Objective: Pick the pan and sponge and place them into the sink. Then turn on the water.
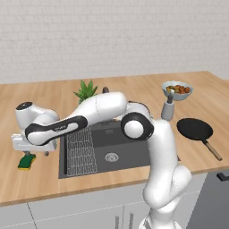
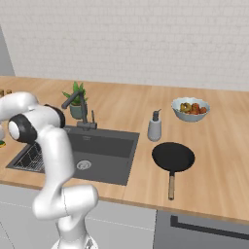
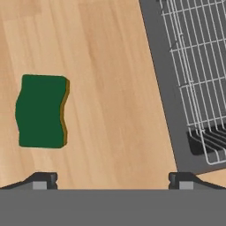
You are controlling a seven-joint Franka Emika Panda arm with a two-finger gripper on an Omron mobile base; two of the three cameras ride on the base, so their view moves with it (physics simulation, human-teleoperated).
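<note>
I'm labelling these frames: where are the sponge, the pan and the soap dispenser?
sponge (image 3: 40, 111): hand view, green scrub face.
pan (image 2: 173, 156): right base view, black inner base.
soap dispenser (image 2: 154, 129): right base view, bottle body.

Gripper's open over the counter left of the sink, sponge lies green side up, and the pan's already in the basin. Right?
Not quite. The pan is not in the basin: the left base view shows it on the counter right of the sink, handle toward the front edge. The rest holds: the open gripper hangs over the counter left of the sink, and the sponge lies green side up.
</note>
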